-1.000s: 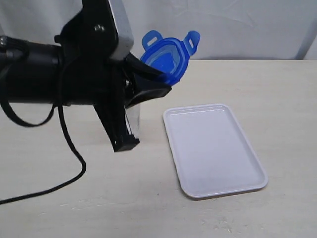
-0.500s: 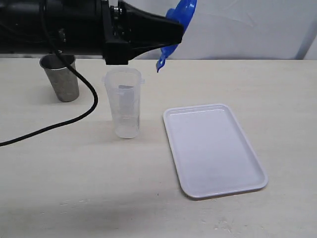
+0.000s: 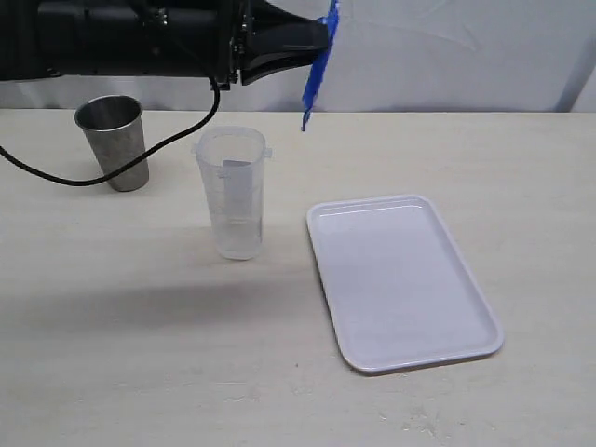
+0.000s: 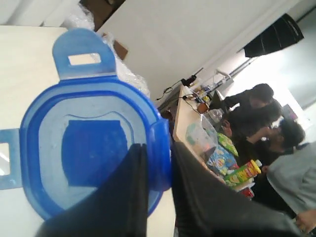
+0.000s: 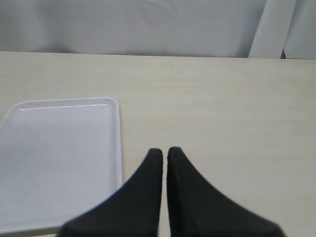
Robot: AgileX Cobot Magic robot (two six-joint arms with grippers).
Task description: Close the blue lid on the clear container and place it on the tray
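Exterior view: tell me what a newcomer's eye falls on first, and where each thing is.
The blue lid stands out first, held edge-on in the left arm's jaws high above the table, up and to the right of the clear container. That container stands upright and open on the table, just left of the white tray and not touching it. A grey metal cup stands farther left.
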